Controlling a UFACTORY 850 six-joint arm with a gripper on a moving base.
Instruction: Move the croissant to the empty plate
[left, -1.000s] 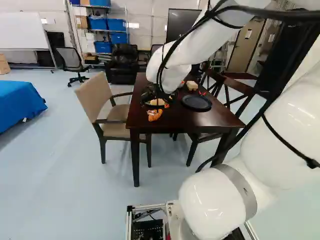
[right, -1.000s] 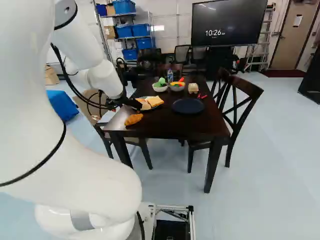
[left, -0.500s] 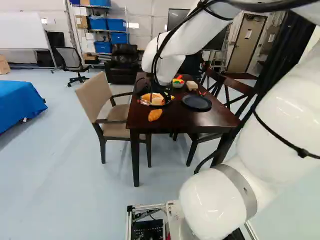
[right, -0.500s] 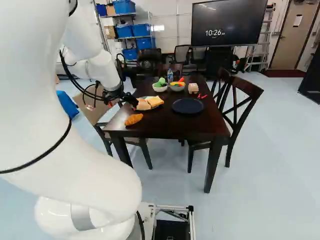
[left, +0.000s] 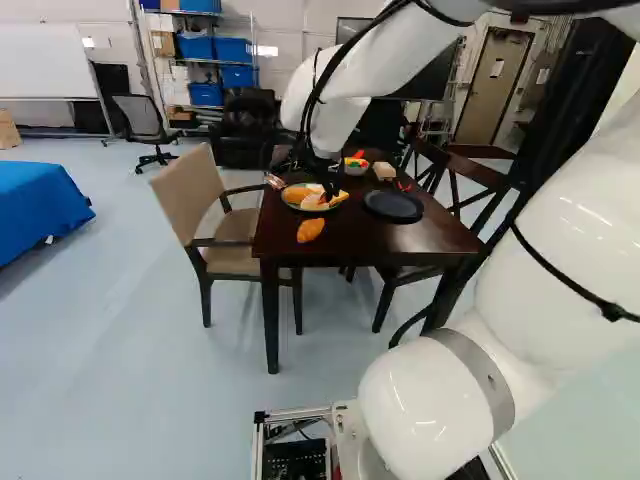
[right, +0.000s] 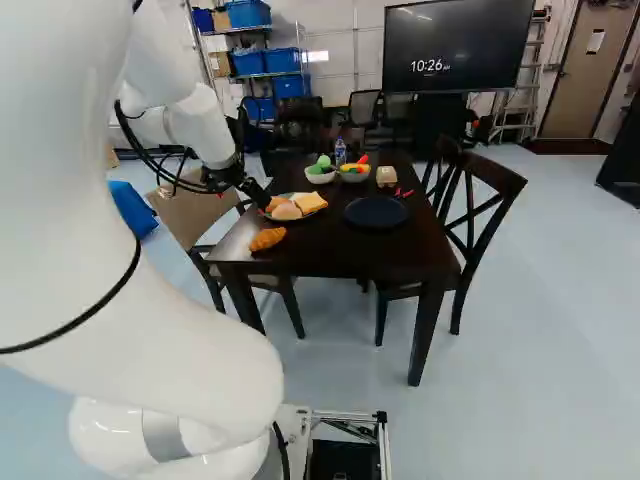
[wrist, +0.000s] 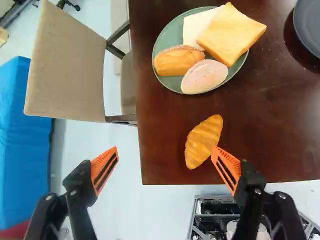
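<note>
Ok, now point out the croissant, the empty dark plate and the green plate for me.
Croissant (wrist: 204, 141): wrist view, middle of its ridged body.
Empty dark plate (right: 376, 211): right base view, centre of its surface.
Green plate (wrist: 170, 38): wrist view, bare part beside the bread.

The arm (right: 130, 345) is glossy white, with thick, rounded, smooth plastic-looking segments and a dull grey metallic ring (left: 488, 378) at the lowest joint. Loose black cables (right: 136, 142) run along it, and thin black straps (left: 610, 312) wrap it. The black two-fingered gripper (right: 262, 198) has silver screws (wrist: 257, 191) and tapering, ribbed orange pads (wrist: 100, 163) with dark slots. Silver rails (left: 300, 413) frame the base.
</note>
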